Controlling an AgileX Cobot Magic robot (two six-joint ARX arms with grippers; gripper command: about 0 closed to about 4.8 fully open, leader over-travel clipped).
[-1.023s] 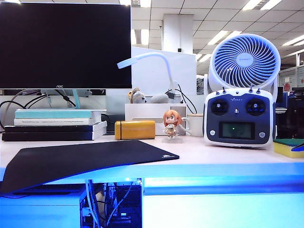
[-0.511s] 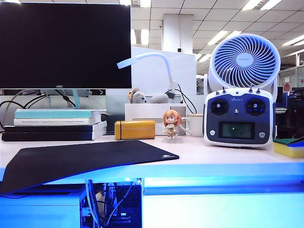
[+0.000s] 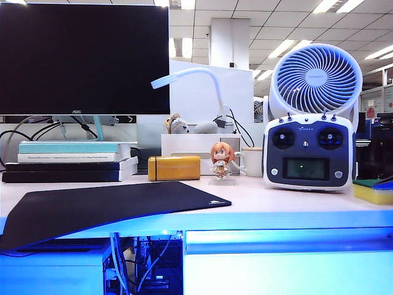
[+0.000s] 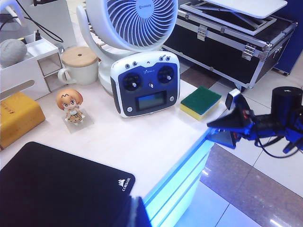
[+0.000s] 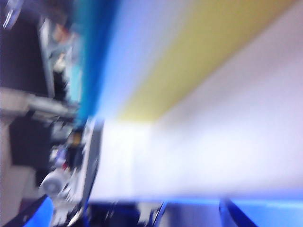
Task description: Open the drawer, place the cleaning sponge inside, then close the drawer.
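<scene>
The cleaning sponge [image 3: 372, 192], yellow with a green top, lies on the desk at the far right, beside the remote; the left wrist view shows it as well [image 4: 200, 101]. The drawer [image 3: 288, 269] is the white, blue-lit front under the desktop, and it is shut. My right gripper [image 4: 218, 130] hovers off the desk edge just beside the sponge, jaws spread and empty; a blue fingertip [image 3: 384, 184] shows at the sponge's top edge. The blurred right wrist view shows a yellow band of sponge [image 5: 199, 61] ahead of the right gripper [image 5: 194, 213]. Of my left gripper only one dark finger [image 4: 137, 213] shows, above the mouse pad.
A white and navy remote [image 3: 309, 152] with a fan [image 3: 316, 78] behind stands left of the sponge. A figurine [image 3: 221, 161], a mustard case [image 3: 174, 168], a mug, stacked books and a monitor line the back. A black mouse pad [image 3: 110, 206] overhangs the front edge.
At the right edge of the exterior view the right gripper's blue finger has barely moved at the sponge's top edge. The left arm has not moved.
</scene>
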